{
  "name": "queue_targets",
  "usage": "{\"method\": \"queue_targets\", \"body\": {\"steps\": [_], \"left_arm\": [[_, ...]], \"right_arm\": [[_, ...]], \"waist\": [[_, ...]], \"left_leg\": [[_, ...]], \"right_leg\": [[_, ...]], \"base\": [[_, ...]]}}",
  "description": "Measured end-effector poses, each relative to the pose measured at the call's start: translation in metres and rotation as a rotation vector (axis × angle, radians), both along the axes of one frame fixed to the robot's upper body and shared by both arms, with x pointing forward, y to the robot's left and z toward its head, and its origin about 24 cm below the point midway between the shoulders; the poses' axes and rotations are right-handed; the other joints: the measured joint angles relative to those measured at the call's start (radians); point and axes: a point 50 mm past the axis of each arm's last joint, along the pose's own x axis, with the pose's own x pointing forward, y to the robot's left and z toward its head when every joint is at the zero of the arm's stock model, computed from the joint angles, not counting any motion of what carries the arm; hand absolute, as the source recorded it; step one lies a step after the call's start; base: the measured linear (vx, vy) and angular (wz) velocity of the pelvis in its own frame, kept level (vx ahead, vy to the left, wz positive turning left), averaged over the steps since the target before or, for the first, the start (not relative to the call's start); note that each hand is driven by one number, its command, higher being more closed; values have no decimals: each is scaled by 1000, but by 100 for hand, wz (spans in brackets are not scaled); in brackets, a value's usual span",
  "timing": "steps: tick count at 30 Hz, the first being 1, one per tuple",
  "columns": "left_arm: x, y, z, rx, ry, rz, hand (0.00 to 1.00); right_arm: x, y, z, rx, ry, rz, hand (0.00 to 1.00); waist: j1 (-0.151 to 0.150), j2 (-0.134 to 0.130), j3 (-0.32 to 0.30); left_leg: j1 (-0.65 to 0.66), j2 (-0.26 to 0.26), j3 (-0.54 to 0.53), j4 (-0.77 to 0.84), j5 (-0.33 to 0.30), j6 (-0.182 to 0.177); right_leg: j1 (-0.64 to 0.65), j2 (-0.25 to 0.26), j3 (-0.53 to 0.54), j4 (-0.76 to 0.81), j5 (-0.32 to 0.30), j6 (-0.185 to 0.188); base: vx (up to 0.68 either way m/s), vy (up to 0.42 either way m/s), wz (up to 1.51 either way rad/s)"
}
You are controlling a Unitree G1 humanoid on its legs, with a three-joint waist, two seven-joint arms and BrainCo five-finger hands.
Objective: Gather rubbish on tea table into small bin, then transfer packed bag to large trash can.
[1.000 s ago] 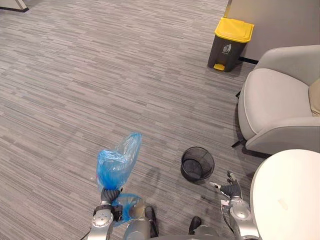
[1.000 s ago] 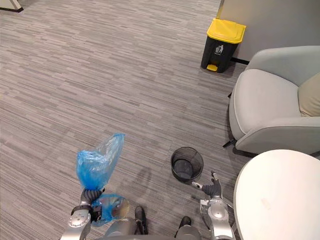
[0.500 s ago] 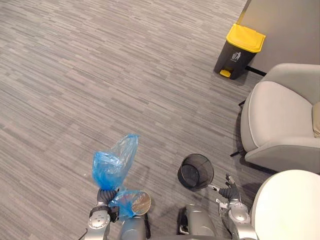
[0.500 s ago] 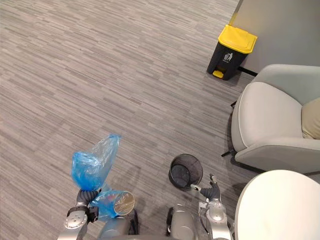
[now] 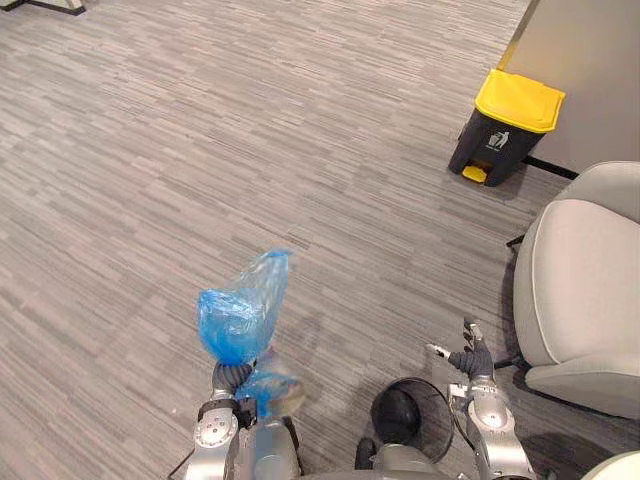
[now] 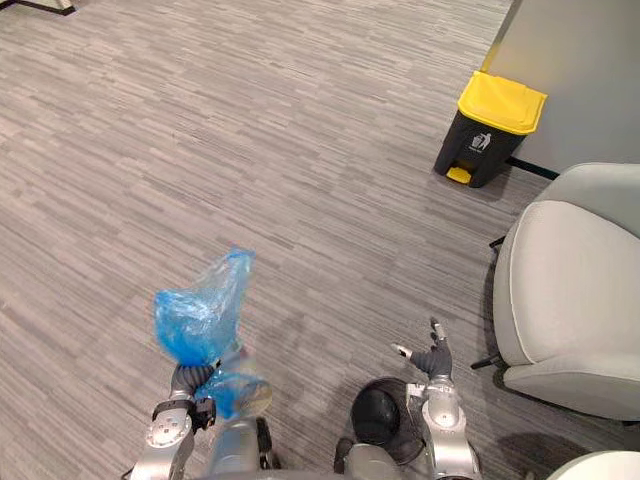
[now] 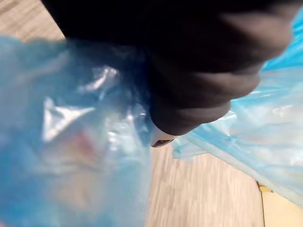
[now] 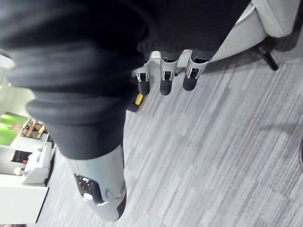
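Left robot hand (image 5: 231, 379) is low on the robot's left side, its fingers closed round the gathered neck of the blue bag (image 5: 241, 313); the bag's crumpled upper part stands up above the fist, tilted towards the far right, and a smaller blue fold hangs just beside the wrist, too blurred to tell what is inside it; from the left wrist, translucent blue plastic (image 7: 71, 151) presses close against the dark ribbed cover. Right robot hand (image 5: 470, 356) is raised on the robot's right side and holds nothing; its fingers (image 8: 166, 78) are straight in a row, thumb set apart, above the grey striped floor (image 5: 200, 150).

A small black mesh bin (image 5: 411, 411) stands upright on the floor between the two arms, nearer the right robot hand, which is above and just past its rim; its inside is dark and I cannot tell what it holds; the bag is apart from it, off to the left. The large trash can (image 5: 506, 126), dark grey with a yellow lid shut and a yellow pedal, stands on the far right against a grey wall (image 5: 590, 70), well apart from the bag. A pale grey armchair (image 5: 585, 290) sits on the right, between the trash can and the curved white edge of the tabletop (image 5: 622, 468).
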Motion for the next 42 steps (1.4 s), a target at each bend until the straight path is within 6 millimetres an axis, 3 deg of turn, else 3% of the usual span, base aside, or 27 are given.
{"method": "queue_targets", "body": {"steps": [2, 3, 4, 6, 9, 11, 13, 14, 16, 18, 20, 21, 22, 24, 25, 26, 27, 28, 30, 32, 34, 36, 37, 38, 39, 41, 42], "left_arm": [[0, -4, 0, -15, -5, 6, 100], [-2, -14, 0, -49, -9, 10, 100], [1, -8, -1, -27, 2, 3, 100], [8, -8, 3, -20, -18, -10, 100], [9, -11, 6, -5, -28, -45, 100], [2, -12, 1, -1, 0, -62, 100], [0, -11, 1, 9, 7, -71, 100], [1, -12, 1, 15, 5, -84, 100], [3, -6, 4, 39, -2, -87, 100], [4, -2, 5, 55, -6, -84, 100], [3, 4, 2, 73, 13, -71, 100], [2, 2, -10, 54, 71, -65, 100], [0, 4, -13, 53, 87, -56, 100], [5, 2, -12, 44, 79, -52, 100], [9, -3, -11, 29, 65, -54, 100], [11, -6, -10, 21, 56, -55, 100], [11, -9, -8, 9, 41, -51, 100], [8, -10, -6, 4, 31, -50, 100], [4, -16, -8, -24, 34, -53, 100], [4, -19, -7, -40, 28, -49, 100], [2, -15, -4, -37, 16, -30, 100], [0, -10, -4, -36, 16, -5, 100], [0, -8, -3, -35, 12, 4, 100], [1, -13, -2, -51, 3, 4, 100], [0, -11, -4, -49, 13, 8, 100], [3, -6, -3, -31, 10, 1, 100], [3, -6, -3, -28, 9, 1, 100]], "right_arm": [[-2, 0, -1, 3, 3, -5, 0], [-5, -3, -1, -7, 9, -8, 0], [-8, 8, -9, 37, 43, -11, 0], [-17, 12, -15, 55, 70, -20, 0], [-21, 9, -16, 50, 83, -30, 0], [-20, 10, -17, 51, 83, -26, 0], [-20, 11, -17, 50, 89, -24, 0], [-21, 12, -20, 53, 103, -21, 0], [-21, 16, -23, 54, 118, -12, 0], [-20, 17, -24, 47, 124, -4, 0], [-15, 16, -29, 42, 147, 10, 0], [-15, 10, -37, 25, 201, 19, 0], [-10, 6, -37, 5, 208, 26, 0], [-9, 2, -37, 2, 208, 11, 0], [-15, -6, -38, -12, 221, -9, 0], [-21, -8, -40, -13, 236, -15, 0], [-27, -7, -40, -13, 232, -16, 0], [-31, -3, -38, -7, 219, -14, 0], [-26, -3, -29, -16, 174, -6, 0], [-13, 2, -20, -5, 115, 1, 0], [-10, 5, -19, 8, 108, 1, 0], [-6, 6, -17, 8, 96, 3, 0], [-5, 5, -15, 7, 90, 1, 0], [-5, -4, -12, -21, 82, -9, 0], [-5, 0, -16, -1, 97, -12, 0], [-6, 6, -19, 22, 107, -9, 0], [-7, 6, -19, 23, 107, -10, 0]], "waist": [[11, 5, -3], [21, 48, -15], [16, -4, -24], [13, -31, -37], [9, -36, -40], [11, -36, -39], [8, -37, -40], [-3, -36, -40], [-15, -34, -38], [-18, -36, -40], [-26, -55, -52], [-41, -25, -58], [-42, -4, -66], [-47, 5, -62], [-51, 16, -60], [-56, 17, -57], [-59, 20, -59], [-58, 5, -69], [-36, 49, -75], [-14, 53, -74], [11, 37, -65], [28, 29, -59], [37, 29, -56], [43, 68, -67], [40, 34, -52], [38, -14, -60], [40, -19, -60]], "left_leg": [[-11, -2, -40, -207, 32, -34], [31, 34, -68, -418, 241, -78], [37, -8, -20, -385, 203, -48], [37, -22, 5, -343, 154, -28], [74, -42, 59, -305, 77, -12], [151, -52, 124, -338, 52, -9], [204, -69, 155, -369, 36, -3], [247, -75, 170, -398, 22, 1], [288, -75, 173, -432, 10, -13], [338, -71, 185, -485, 3, -35], [380, -68, 199, -503, 7, -83], [402, -53, 138, -511, -2, -101], [386, -45, 83, -506, 25, -89], [396, -75, 25, -593, 31, -91], [425, -75, 16, -623, 134, -89], [446, -73, 27, -592, 144, -97], [443, -51, 26, -463, 156, -109], [396, -15, 33, -271, 164, -99], [304, 71, 16, -12, 211, -86], [169, 81, 8, 145, 119, -46], [78, 64, 2, 115, 54, -16], [12, 44, -8, 13, 34, -20], [-16, 22, -25, -84, 38, -25], [-8, 5, -80, -351, 119, -52], [11, -27, -56, -339, 159, -52], [21, -82, -41, -348, 130, -13], [21, -87, -31, -330, 112, -4]], "right_leg": [[1, -33, 37, 31, -33, 55], [1, -21, 43, 61, -83, 133], [-1, -82, 63, 62, -117, 161], [8, -109, 72, 34, -104, 159], [13, -145, 124, 51, -90, 171], [-84, -169, 180, 275, -86, 186], [-180, -188, 199, 474, -29, 247], [-245, -191, 197, 602, -7, 231], [-315, -171, 149, 670, -73, 185], [-438, -133, 37, 648, -123, 126], [-508, -92, -69, 486, -80, 81], [-463, -50, -106, 395, -32, -4], [-449, -22, -106, 361, -21, -20], [-408, -22, -109, 323, -22, -21], [-369, -26, -132, 341, -24, -22], [-357, -37, -162, 387, -29, -30], [-331, -42, -194, 398, -56, 7], [-246, -26, -210, 274, -73, -19], [-167, 27, -187, 202, -80, -22], [-105, 37, -113, 129, -79, -20], [-37, 25, -51, 74, -72, -7], [-10, -2, -14, 70, -82, 13], [2, -23, 9, 74, -104, 51], [4, -23, 37, 96, -147, 124], [19, -55, 71, 98, -171, 146], [22, -94, 92, 52, -151, 145], [28, -105, 94, 46, -150, 145]], "base": [[269, 341, -95], [311, 447, -90], [255, 375, -70], [254, 265, -40], [218, 199, -51], [199, 121, -68], [188, 19, -37], [237, -2, -31], [261, -54, -21], [346, -135, -19], [386, -154, -11], [593, -133, -26], [582, -113, -29], [357, -65, -8], [278, -32, 27], [340, -70, 40], [315, -119, 24], [311, -135, -8], [351, 12, -68], [355, 121, -86], [397, 204, -86], [322, 251, -80], [366, 387, -75], [422, 474, -69], [424, 452, -40], [307, 222, -7], [407, 229, -17]]}}
